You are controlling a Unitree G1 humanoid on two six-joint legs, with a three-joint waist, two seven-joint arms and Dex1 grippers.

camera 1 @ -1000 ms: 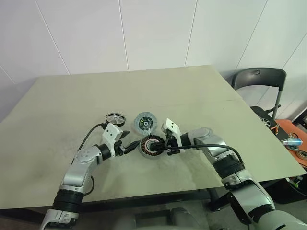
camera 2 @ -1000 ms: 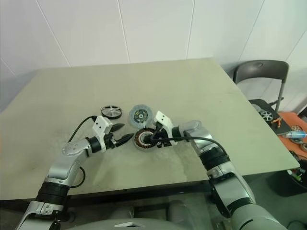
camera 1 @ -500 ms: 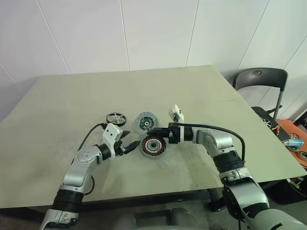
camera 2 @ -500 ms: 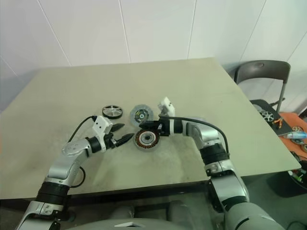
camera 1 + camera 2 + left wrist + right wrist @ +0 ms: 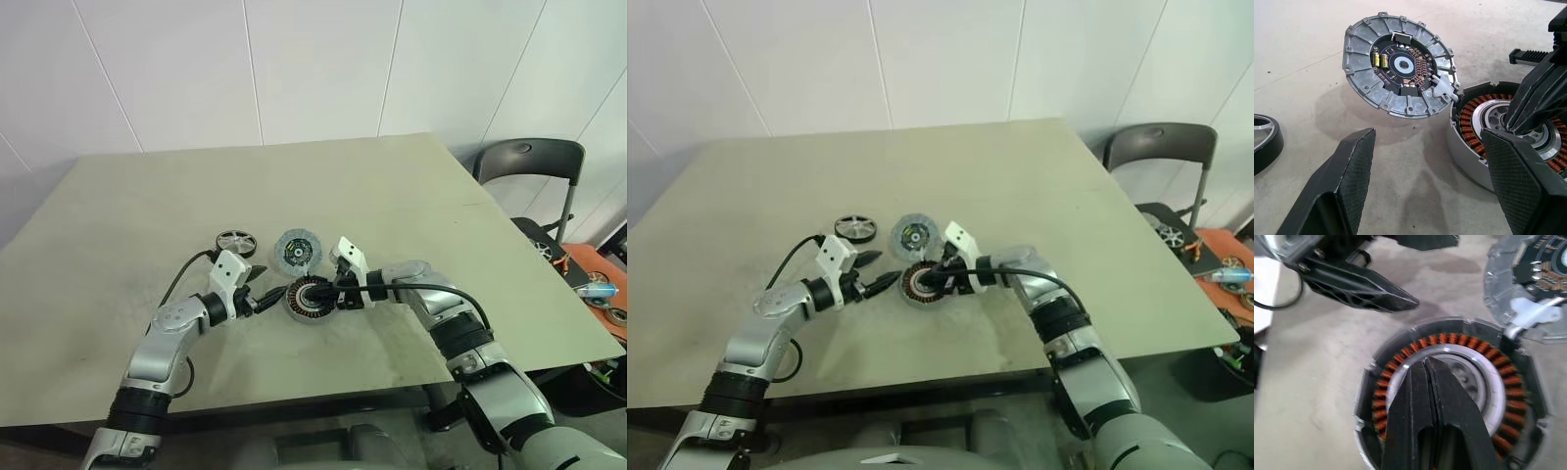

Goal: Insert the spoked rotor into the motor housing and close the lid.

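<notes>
**Closed right gripper points into the motor housing**

The motor housing (image 5: pixel 312 298) lies flat on the table (image 5: pixel 411 206), nearer the front edge than the back edge, about midway between the left and right edges. Its open side faces up. You can see the ring of copper coils and a silver ring around the hollow middle. Nothing has been dropped into it.

The right gripper (image 5: pixel 1425 374) comes in from the right side. Its two black fingers are pressed together with nothing between them. Their tips are over the middle of the housing, pointing down into it at a slant. I cannot tell if the tips touch the silver ring.

The left gripper (image 5: pixel 266 297) is just beside the housing on its left. Its fingers (image 5: pixel 1347 166) are spread wide and hold nothing. It points toward the housing.

The lid (image 5: pixel 1398 63) lies just behind the housing, toward the back edge. Its circuit board side faces up. A small white plug on its rim sits right at the housing's edge.

The spoked rotor (image 5: pixel 235 242) lies flat further left, near the lid but apart from it.
</notes>
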